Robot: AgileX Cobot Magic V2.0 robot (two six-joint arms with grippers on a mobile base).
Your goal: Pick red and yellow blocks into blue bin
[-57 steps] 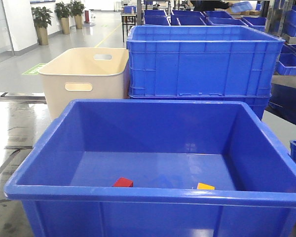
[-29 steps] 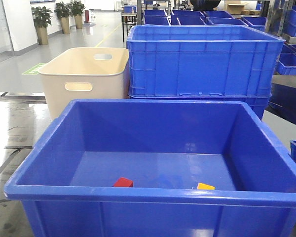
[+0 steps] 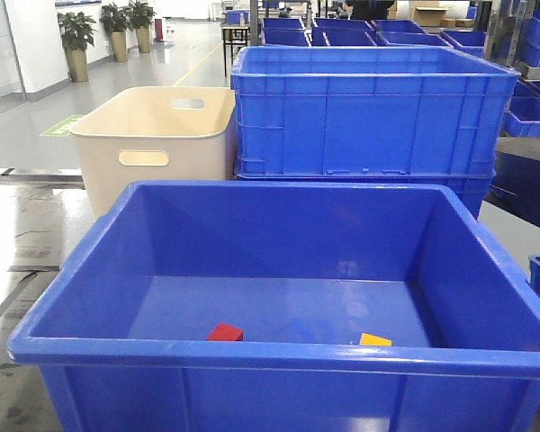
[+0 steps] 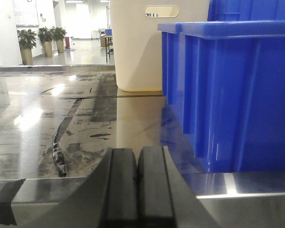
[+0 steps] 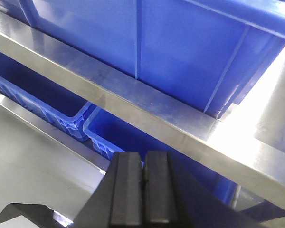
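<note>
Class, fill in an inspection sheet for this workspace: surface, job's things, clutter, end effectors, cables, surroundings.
Surface: steel table, scuffed and glossy; tape at its near edge.
Job's things: red block and yellow block lie apart on the floor of the blue bin.
Clutter: beige tub and ribbed crates behind the bin.
End effectors: left end effector shut, empty; right end effector shut, empty.
Cables: nothing seen.
Surroundings: potted plants, more crates beyond.

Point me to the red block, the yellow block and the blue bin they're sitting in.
red block (image 3: 225,333), front view, on its top face.
yellow block (image 3: 375,340), front view, on its visible top.
blue bin (image 3: 279,355), front view, on its near rim.
</note>
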